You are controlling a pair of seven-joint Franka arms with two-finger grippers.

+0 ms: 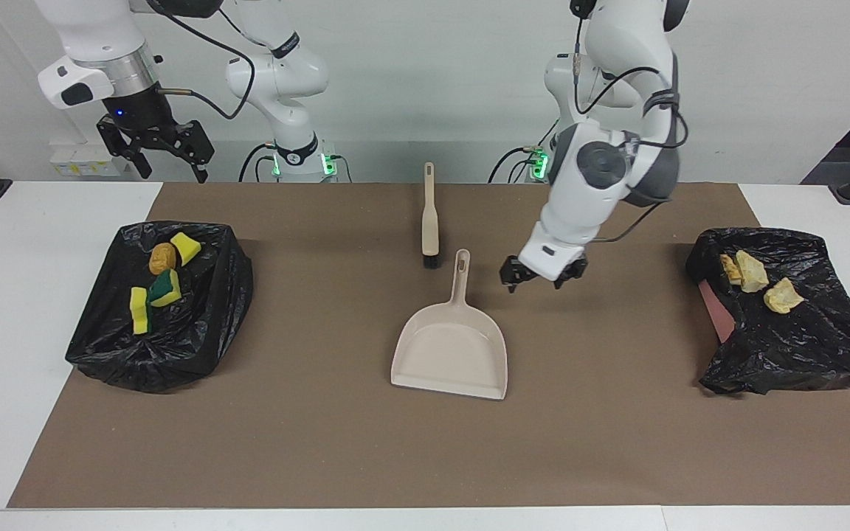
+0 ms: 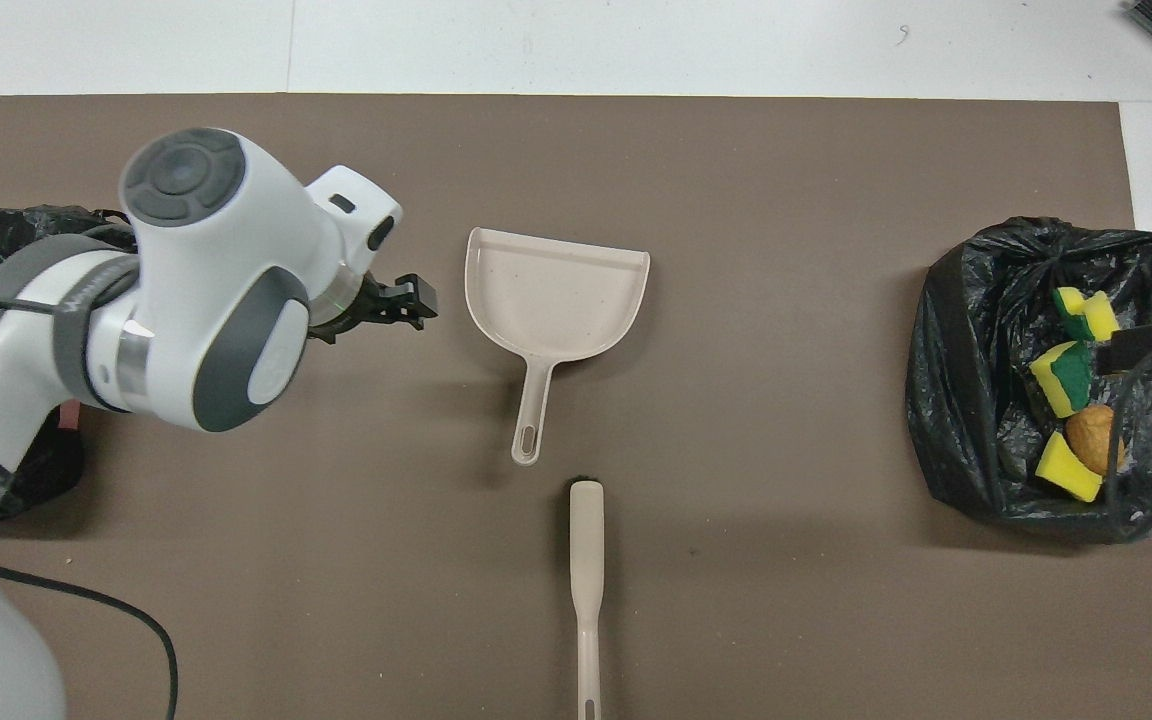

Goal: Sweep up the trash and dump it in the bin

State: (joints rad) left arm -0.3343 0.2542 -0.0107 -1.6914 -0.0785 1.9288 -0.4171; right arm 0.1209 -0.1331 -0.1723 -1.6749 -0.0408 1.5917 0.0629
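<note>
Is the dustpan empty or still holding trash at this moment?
Empty. The dustpan lies flat on the brown mat, its tray bare in both views; the trash sits in the black-bagged bins.

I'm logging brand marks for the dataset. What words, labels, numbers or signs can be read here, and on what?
None can be read. The dustpan, the brush, both black bin bags and the arms carry no legible print. A pale panel on the wall near the right end effector is unreadable.
</note>
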